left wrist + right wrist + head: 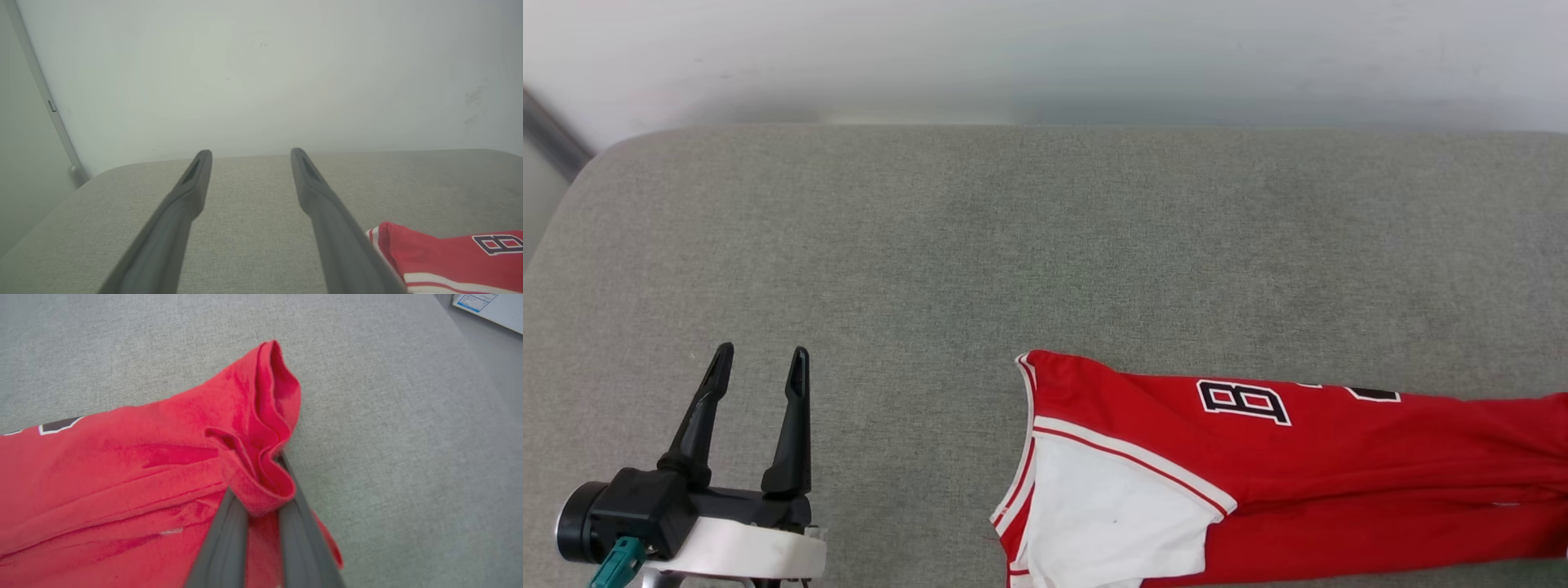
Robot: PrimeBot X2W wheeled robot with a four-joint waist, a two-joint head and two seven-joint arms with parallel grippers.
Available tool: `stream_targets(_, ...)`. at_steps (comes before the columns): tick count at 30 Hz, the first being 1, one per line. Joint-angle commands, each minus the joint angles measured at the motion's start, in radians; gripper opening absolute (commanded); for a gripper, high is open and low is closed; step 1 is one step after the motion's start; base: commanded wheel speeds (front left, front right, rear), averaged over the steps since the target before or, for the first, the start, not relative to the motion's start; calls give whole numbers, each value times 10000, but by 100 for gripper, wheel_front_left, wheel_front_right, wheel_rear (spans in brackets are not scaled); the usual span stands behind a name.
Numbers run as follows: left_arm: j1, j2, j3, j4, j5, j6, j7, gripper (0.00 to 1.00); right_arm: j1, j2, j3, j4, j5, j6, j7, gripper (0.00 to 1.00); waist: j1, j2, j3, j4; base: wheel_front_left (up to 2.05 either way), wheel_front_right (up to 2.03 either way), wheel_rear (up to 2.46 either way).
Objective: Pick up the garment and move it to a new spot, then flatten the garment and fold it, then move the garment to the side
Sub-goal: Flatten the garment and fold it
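Observation:
The garment (pixel 1290 482), red with a white sleeve and black lettering, lies folded lengthwise on the grey cushion (pixel 980 245), running from the lower middle off the right edge of the head view. My left gripper (pixel 758 363) stands open at the lower left, well clear of the cloth; in the left wrist view its fingers (pixel 192 192) frame bare cushion, with the garment (pixel 453 257) at the lower right. In the right wrist view my right gripper (pixel 261 494) is shut on a bunched red hem fold of the garment (pixel 122 477).
A pale wall (pixel 1045 57) runs behind the cushion. The cushion's rounded far left corner (pixel 605 151) meets a dark strip at the wall. A white paper with blue print (pixel 490 306) lies off the cushion at the top right of the right wrist view.

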Motion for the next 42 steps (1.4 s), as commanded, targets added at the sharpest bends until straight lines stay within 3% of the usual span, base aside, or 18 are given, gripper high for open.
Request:
stream_targets(1,70,53,-22,33,-45,-13,-22,100,-154,-82,-30,-56,20,-14,60,0,-1,0,-81,-17,0,0,0)
stream_targets(12,442,-171,-49,-123,-84,-15,-22,100,699,377,2004,-2332,802,-10,1599,0,-1,0,-620,-57,0,0,0)
stream_targets(18,625,-310,-100,-82,-124,-15,-22,100,1140,1174,2986,-3811,1308,-10,2597,0,-1,0,-794,110,0,0,0)
stream_targets(23,632,-390,-158,-3,-171,-15,-22,100,1095,1842,3767,-4300,1549,-10,3018,0,-1,0,-855,297,0,0,0)
stream_targets(31,682,-324,-165,76,-193,-14,-22,100,622,2009,5235,-3481,3362,-10,2275,0,-1,0,-986,639,0,0,0)
stream_targets(42,673,-278,-333,116,-192,-14,-22,100,-633,2004,6692,-785,3947,-10,466,0,-1,0,-960,1126,0,0,0)
